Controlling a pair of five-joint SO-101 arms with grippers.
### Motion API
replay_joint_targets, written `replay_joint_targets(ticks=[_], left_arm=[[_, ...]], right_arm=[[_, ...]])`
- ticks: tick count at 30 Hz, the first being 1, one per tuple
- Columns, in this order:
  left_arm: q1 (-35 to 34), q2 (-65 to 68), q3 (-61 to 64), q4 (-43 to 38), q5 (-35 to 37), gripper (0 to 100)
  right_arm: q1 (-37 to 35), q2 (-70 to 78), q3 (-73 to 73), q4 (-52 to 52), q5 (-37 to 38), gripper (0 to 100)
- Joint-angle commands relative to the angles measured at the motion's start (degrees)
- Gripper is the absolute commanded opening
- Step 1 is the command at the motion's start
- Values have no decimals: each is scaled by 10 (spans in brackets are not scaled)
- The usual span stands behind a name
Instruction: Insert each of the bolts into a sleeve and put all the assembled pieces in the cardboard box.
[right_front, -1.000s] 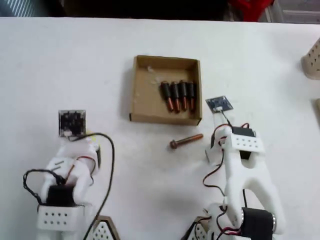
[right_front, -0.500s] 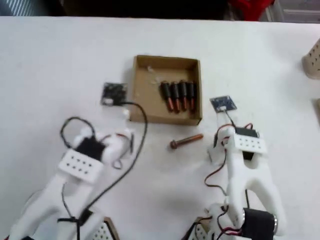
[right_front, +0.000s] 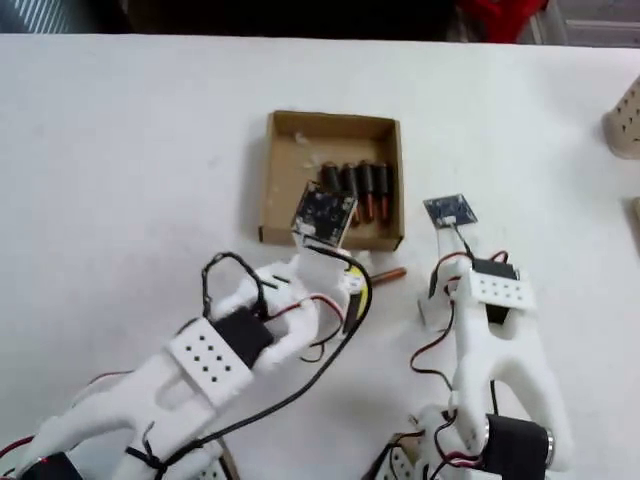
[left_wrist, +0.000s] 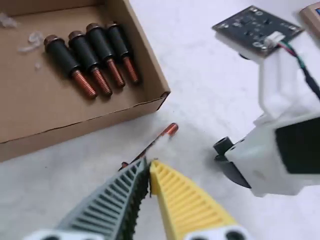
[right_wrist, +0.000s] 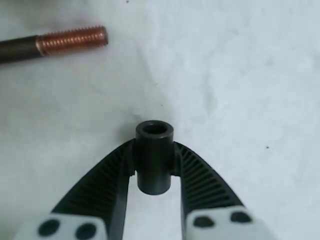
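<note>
Left arm (right_front: 210, 360) slanted across the white worktop (right_front: 120, 130) toward the cardboard box (right_front: 335, 120); left claw (left_wrist: 148, 169) clenched, grey and yellow tips together just over the loose bolt (left_wrist: 169, 130), contact not discernible. Right arm (right_front: 490, 330) near the box's front right corner, right claw (right_wrist: 154, 148) grasping a black sleeve (right_wrist: 155, 170), the bolt's threaded end near but apart from it. Four assembled pieces (left_wrist: 92, 57) side by side in the right part of the box; bolt flat on the worktop just beside the box's front wall, between the two claws.
</note>
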Motion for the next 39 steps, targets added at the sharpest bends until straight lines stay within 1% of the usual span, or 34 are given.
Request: replay_joint_targets(ticks=[1,3,5,6,8,11,13,14,18,23,27,32,35,39], left_arm=[[19,11,-4,-31,-42,171],[17,50,-14,-46,-41,226],[11,113,-38,-58,-40,229],[8,151,-57,-62,-40,217],[7,227,-98,-61,-11,180],[6,327,-150,-60,29,102],[7,364,-175,-60,33,43],[8,372,-182,-60,33,20],[9,376,-185,-61,35,42],[11,379,-171,-59,36,33],[28,379,-162,-57,36,21],[28,380,-166,11,36,21],[27,380,-167,28,36,21],[18,380,-168,27,36,21]], right_arm=[[6,-17,-4,-7,-3,18],[6,-17,-4,-7,-3,18],[6,-17,-4,-7,-3,18],[6,-17,-4,-7,-3,18],[6,-17,-4,-7,-3,18],[6,-17,-4,-7,-3,18],[6,-17,-4,-7,-3,18],[6,-17,-4,-7,-3,18],[6,-17,-4,-7,-3,18],[6,-17,-4,-7,-2,18],[6,-17,-4,-7,-2,18],[6,-17,-4,-7,-2,18],[6,-17,-4,-7,-2,18],[6,-17,-4,-7,-2,18]])
